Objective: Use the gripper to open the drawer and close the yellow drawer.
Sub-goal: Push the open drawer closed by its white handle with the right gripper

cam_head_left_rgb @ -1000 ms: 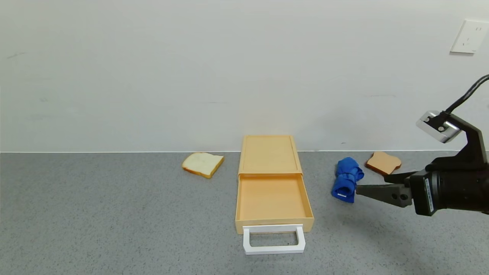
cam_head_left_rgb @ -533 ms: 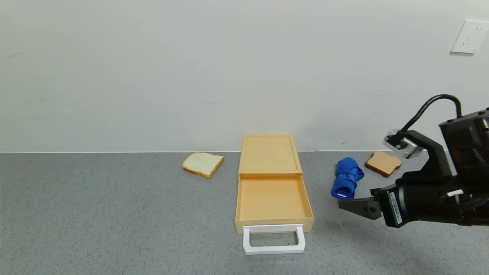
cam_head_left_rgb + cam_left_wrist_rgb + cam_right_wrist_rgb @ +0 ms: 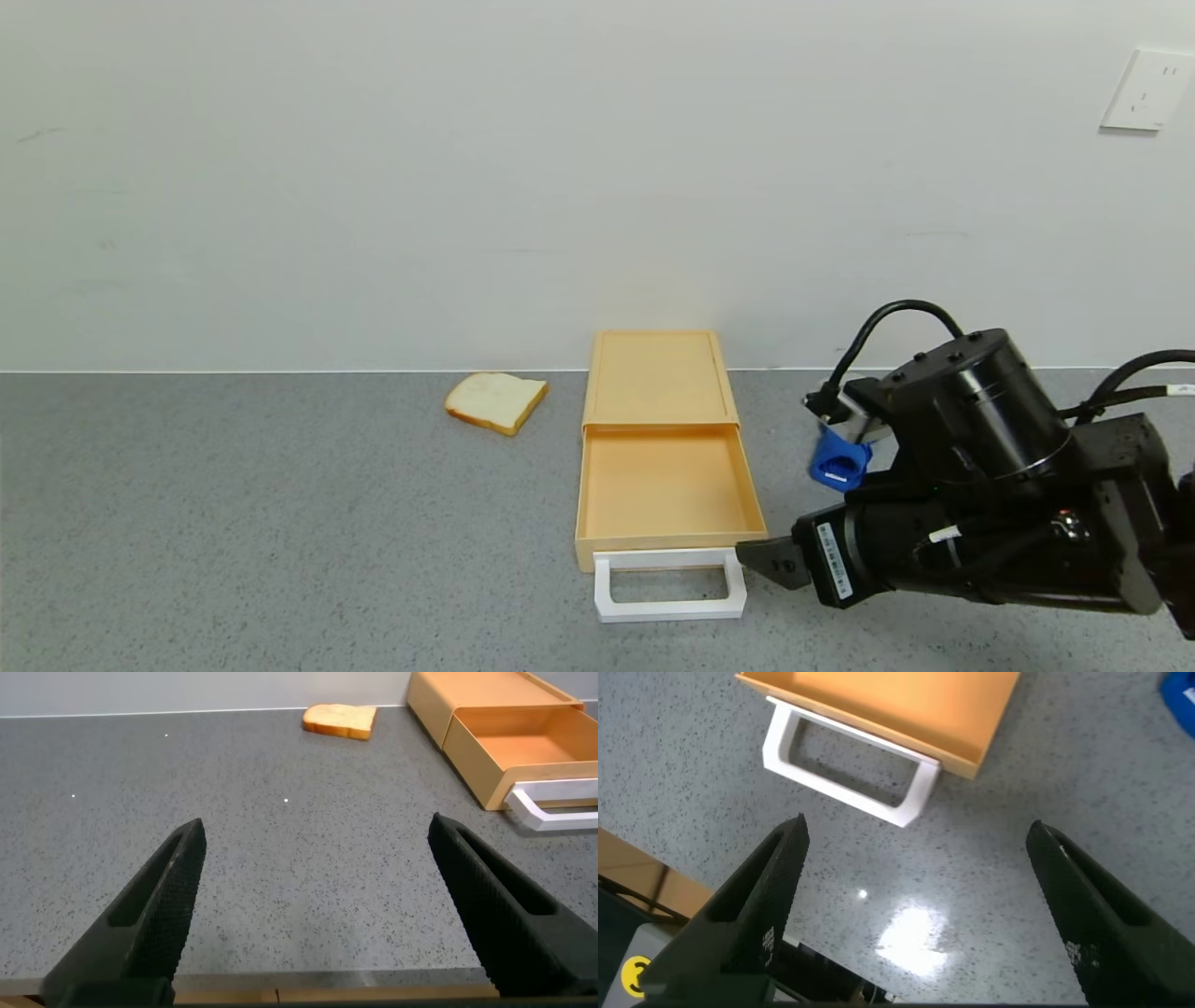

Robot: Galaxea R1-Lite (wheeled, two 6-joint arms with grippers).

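A bread slice [image 3: 495, 401] lies flat on the grey speckled counter [image 3: 280, 523], left of centre, near the white wall [image 3: 467, 187] (it also shows at the top of the left wrist view [image 3: 340, 721]). A blue cloth [image 3: 837, 464] lies right of centre, partly hidden. A white socket [image 3: 1146, 90] sits upper right.

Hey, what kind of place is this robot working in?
Probably a lab test bench: a bare grey countertop against a plain white wall, with staged props, namely a yellow drawer and a bread slice.
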